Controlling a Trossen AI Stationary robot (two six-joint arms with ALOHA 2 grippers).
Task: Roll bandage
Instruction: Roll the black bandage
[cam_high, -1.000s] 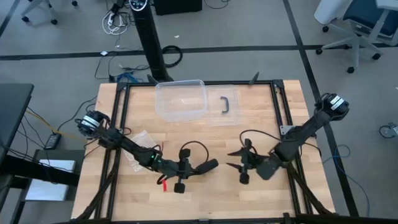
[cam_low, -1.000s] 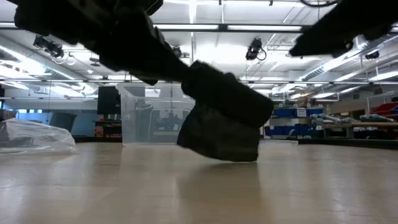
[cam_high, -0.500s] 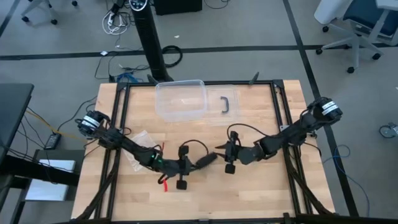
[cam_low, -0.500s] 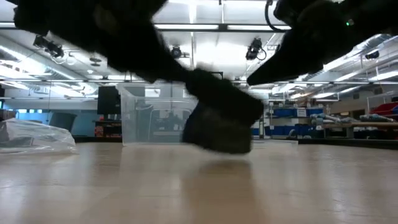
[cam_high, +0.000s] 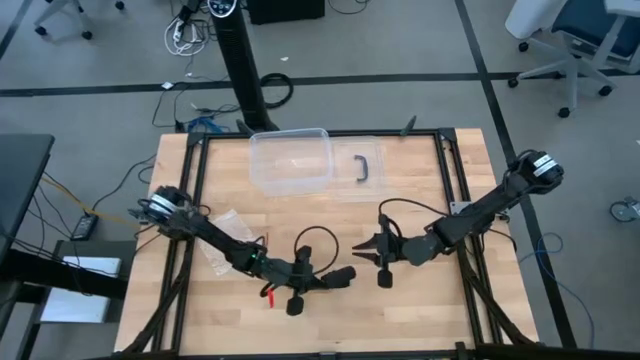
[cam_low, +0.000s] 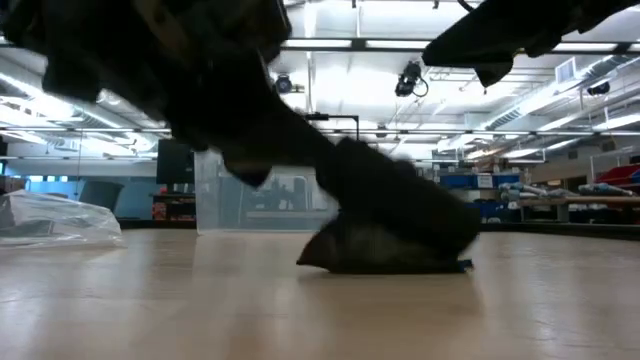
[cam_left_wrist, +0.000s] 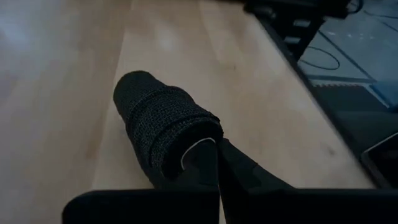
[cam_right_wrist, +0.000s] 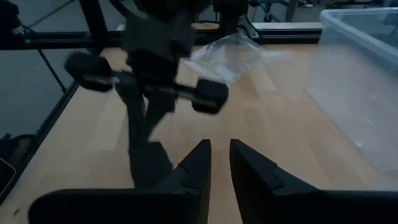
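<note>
Black bandage (cam_left_wrist: 163, 127) roll clamped by low left jaws (cam_high: 335, 277); right jaws (cam_high: 362, 249) apart.

Left gripper (cam_high: 335, 277) clamped, right gripper (cam_high: 362, 250) parted.

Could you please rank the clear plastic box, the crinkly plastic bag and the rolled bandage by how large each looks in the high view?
1. The clear plastic box, plainly the largest.
2. The plastic bag, clearly smaller.
3. The bandage, a small black roll held in the left gripper; part of it is hidden by the fingers, so its full extent is unsure.
</note>
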